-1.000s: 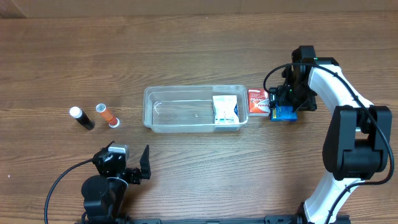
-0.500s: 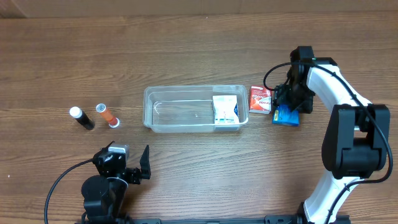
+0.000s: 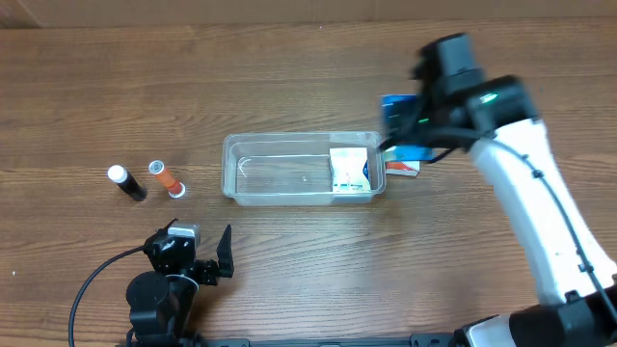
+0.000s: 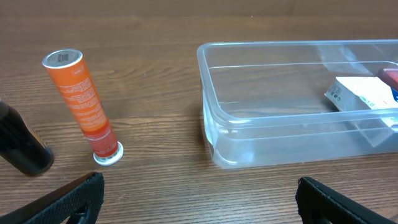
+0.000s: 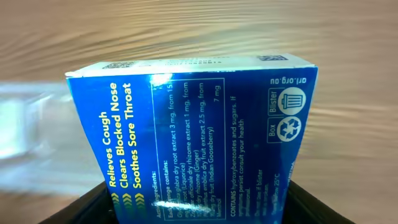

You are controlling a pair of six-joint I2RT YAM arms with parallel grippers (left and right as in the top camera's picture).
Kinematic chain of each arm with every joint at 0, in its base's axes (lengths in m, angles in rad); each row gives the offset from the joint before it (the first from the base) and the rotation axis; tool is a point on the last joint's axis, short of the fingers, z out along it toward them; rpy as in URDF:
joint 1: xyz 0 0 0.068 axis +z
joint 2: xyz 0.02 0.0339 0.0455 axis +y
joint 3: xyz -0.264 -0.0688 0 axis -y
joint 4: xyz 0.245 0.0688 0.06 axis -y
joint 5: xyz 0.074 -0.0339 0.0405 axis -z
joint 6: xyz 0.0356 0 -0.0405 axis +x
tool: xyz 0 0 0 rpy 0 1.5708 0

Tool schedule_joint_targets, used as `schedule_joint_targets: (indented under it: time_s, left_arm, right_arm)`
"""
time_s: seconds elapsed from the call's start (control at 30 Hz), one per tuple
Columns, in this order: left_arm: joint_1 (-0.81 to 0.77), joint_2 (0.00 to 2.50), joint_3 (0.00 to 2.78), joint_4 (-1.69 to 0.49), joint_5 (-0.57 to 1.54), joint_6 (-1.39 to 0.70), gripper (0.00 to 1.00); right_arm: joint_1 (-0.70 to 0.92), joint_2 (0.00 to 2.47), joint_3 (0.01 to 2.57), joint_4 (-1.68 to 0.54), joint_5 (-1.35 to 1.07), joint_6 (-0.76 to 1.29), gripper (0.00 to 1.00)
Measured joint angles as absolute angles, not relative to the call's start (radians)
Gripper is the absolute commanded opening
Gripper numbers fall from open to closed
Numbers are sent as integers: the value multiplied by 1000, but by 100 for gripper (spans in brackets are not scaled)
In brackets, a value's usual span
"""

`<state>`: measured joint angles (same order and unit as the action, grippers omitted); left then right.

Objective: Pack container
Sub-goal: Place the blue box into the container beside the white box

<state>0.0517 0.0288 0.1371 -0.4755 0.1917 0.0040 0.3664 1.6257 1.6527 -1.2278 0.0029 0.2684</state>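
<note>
The clear container (image 3: 289,145) lies mid-table with a white box (image 3: 349,170) in its right end. My right gripper (image 3: 413,130) is shut on a blue box (image 3: 397,114), held in the air just beyond the container's right end. In the right wrist view the blue box (image 5: 193,137) fills the frame between my dark fingers (image 5: 311,208), and the container (image 5: 25,118) is a blur at the left. A red box (image 3: 403,168) lies on the table under the arm. My left gripper (image 3: 207,262) hangs open near the front edge, its jaws wide apart above bare wood (image 4: 202,202).
An orange tube (image 3: 166,178) and a black tube (image 3: 126,183) lie left of the container. The left wrist view shows the orange tube (image 4: 81,106), the black tube (image 4: 22,149), the container's near wall (image 4: 267,143) and the white box (image 4: 364,96).
The right gripper closed on the blue box beside the red box, lifted it and swung it left and back toward the container's right end. The left arm stayed still.
</note>
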Motion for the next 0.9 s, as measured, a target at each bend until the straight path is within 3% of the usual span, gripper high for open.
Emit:
schedule_joint_targets:
  time_s: [0.13,0.27,0.6,0.73,0.9]
  left_arm:
    - [52,29,137,-476,191,4,100]
    - [52,29,137,-476,192,4,100]
    - [52,29,137,-476,192,4,100]
    - [52,29,137,-476,192,4,100]
    - [52,29,137,-476,191,4,100]
  right_arm:
    - [657,1687,1648,-1053,38,384,70]
    - [799,1831,1648,-989,108,501,69]
    - [755,2030,1641,-965,181,594,70]
    - [734,2030,1641,-965,186,602,85]
    - [733,2030,1641,-991,192,614,87]
